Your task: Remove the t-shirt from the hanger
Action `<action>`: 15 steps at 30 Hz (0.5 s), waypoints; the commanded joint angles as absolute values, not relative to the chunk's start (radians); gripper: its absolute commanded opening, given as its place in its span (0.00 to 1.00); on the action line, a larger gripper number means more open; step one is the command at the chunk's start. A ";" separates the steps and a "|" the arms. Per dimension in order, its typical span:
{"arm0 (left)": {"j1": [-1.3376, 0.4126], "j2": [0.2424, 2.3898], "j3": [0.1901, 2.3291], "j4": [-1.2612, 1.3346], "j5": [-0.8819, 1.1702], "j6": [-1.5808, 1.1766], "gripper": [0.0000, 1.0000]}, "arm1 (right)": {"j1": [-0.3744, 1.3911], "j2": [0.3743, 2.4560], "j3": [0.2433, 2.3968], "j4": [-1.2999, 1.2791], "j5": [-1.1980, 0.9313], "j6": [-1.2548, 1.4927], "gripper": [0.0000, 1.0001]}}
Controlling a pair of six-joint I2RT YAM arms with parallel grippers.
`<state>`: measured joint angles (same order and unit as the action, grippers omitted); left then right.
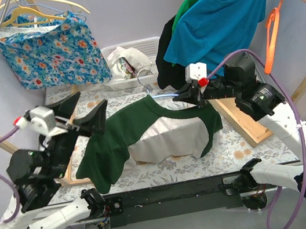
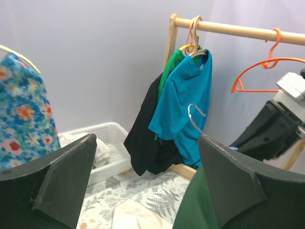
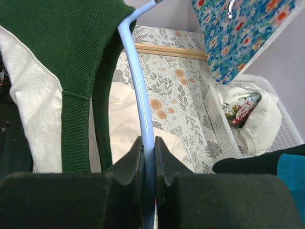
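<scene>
The dark green t-shirt with a white chest panel (image 1: pixel 144 129) hangs spread above the fern-patterned tabletop (image 1: pixel 247 148) on a pale blue plastic hanger (image 3: pixel 142 102). At the shirt's neck, the right arm's fingers (image 3: pixel 137 160) are clamped together on the hanger's bar. At the shirt's opposite shoulder, the left arm's fingers (image 2: pixel 228 181) stand wide apart, gripping nothing, with the green cloth just beside one of them. Behind the shirt sits a white slatted plastic basket (image 1: pixel 147 46).

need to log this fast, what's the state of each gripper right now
left gripper: open, gripping nothing
right gripper: shut on the blue hanger
</scene>
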<state>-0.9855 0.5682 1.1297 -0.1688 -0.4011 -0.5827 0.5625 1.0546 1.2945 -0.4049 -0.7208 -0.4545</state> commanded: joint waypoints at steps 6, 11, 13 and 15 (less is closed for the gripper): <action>-0.988 0.896 1.291 -0.159 -0.395 -0.742 0.86 | 0.678 1.022 1.286 -0.341 -0.617 -0.430 0.01; -0.985 0.985 1.342 -0.199 -0.315 -0.816 0.76 | 0.712 1.028 1.267 -0.344 -0.554 -0.431 0.01; -0.986 0.997 1.348 -0.227 -0.310 -0.837 0.68 | 0.718 1.020 1.259 -0.339 -0.543 -0.431 0.01; -0.983 1.000 1.354 -0.267 -0.319 -0.856 0.65 | 0.722 1.014 1.250 -0.327 -0.538 -0.431 0.01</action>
<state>-0.9855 1.0168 1.3010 -0.1993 -0.3428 -0.7918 0.7109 1.0462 1.2495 -0.4133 -0.5659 -0.4553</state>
